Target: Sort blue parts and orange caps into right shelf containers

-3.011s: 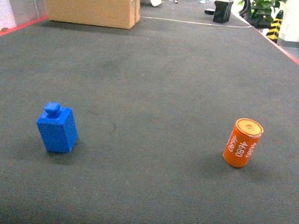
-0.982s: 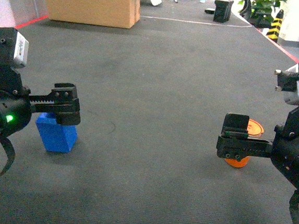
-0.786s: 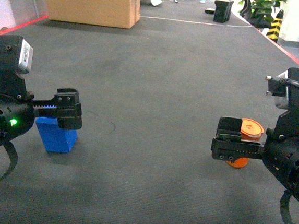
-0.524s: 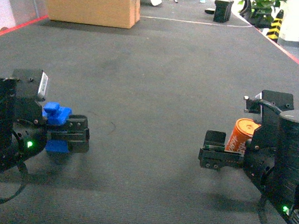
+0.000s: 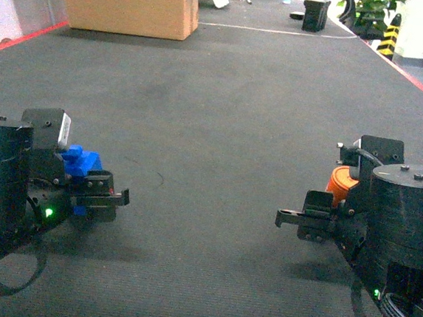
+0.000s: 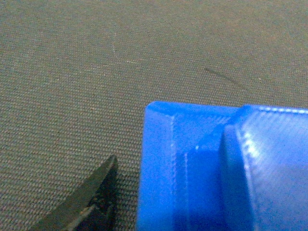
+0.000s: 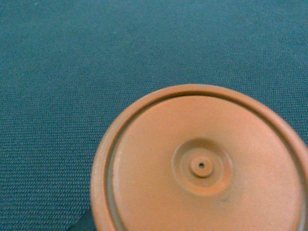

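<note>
— While both arms sit low on the dark carpet, what lies far off?
— A cardboard box at the far left.
— And the right gripper?
— It's down beside the orange cap, near right; its jaws are about half open, and closing. Its wrist camera looks straight onto the cap's round top.
— The left gripper?
— Low against the blue part, near left — one dark fingertip just beside the block, not touching. The jaws are still partly open, and closing.
</note>
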Robot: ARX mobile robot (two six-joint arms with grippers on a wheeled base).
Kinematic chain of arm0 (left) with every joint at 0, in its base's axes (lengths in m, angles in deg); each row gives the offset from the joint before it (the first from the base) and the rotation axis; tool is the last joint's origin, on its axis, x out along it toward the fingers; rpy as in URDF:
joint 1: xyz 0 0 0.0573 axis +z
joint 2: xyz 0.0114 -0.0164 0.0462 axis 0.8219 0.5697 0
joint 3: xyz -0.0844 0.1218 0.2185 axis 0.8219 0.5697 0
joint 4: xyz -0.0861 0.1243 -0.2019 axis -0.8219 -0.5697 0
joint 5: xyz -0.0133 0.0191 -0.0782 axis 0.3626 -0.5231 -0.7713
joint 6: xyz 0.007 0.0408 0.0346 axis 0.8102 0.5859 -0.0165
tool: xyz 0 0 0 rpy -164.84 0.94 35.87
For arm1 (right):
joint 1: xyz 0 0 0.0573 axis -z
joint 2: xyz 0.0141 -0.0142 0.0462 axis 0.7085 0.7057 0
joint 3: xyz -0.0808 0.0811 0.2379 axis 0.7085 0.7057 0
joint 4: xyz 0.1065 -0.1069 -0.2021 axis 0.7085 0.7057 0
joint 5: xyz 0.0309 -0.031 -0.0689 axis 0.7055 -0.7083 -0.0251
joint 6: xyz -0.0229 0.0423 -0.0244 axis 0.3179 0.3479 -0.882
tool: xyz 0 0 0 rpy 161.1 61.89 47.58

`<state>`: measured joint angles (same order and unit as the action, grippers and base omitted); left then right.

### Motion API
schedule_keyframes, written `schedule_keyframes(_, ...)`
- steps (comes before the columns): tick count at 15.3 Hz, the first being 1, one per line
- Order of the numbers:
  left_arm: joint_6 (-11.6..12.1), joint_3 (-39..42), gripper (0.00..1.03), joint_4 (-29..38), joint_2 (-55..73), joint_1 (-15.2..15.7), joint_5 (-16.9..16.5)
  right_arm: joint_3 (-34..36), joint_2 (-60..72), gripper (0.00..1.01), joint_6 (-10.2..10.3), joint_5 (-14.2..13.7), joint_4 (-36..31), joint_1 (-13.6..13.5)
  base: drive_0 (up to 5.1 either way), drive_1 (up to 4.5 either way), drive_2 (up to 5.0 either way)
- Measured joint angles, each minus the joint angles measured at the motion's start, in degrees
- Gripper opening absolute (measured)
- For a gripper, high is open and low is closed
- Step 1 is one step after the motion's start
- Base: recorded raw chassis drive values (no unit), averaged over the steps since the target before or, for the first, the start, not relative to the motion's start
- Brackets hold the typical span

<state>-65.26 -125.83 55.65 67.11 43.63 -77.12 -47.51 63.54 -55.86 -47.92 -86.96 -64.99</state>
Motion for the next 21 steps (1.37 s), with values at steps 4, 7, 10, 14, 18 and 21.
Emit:
schedule_keyframes(4,-1.03,3.02,0.43,2.93,-1.29,0.04,2.23,4.59,-2.47,0.45,-1.20,-0.76,-3.76,0.07,0.0,0.00,0.0)
schedule_keyframes(7,0.09,12.74,0.43,10.88,-15.89,-0.07,10.27,16.79,-18.23,0.45,-2.21,-1.70,-10.93,0.44,0.0,0.00,0.0)
schedule_keyframes(10,2.12,22.12,0.43,10.01,-31.50,-1.68,16.24,28.37,-34.67,0.45,-3.52,-2.91,-8.24,0.98,0.0,0.00,0.0)
schedule_keyframes(14,7.65,30.34,0.43,-2.75,-60.02,-1.77,22.82,37.55,-68.15,0.45,-6.25,-5.68,9.75,1.42,0.0,0.00,0.0)
schedule_keyframes(18,10.84,30.23,0.43,-7.28,-78.86,-3.72,27.43,37.40,-93.20,0.45,-8.17,-9.70,19.63,-0.55,0.0,0.00,0.0)
schedule_keyframes(21,10.82,29.48,0.43,-7.72,-78.53,-4.66,27.52,35.87,-92.74,0.45,-8.22,-10.21,18.99,-1.95,0.0,0.00,0.0)
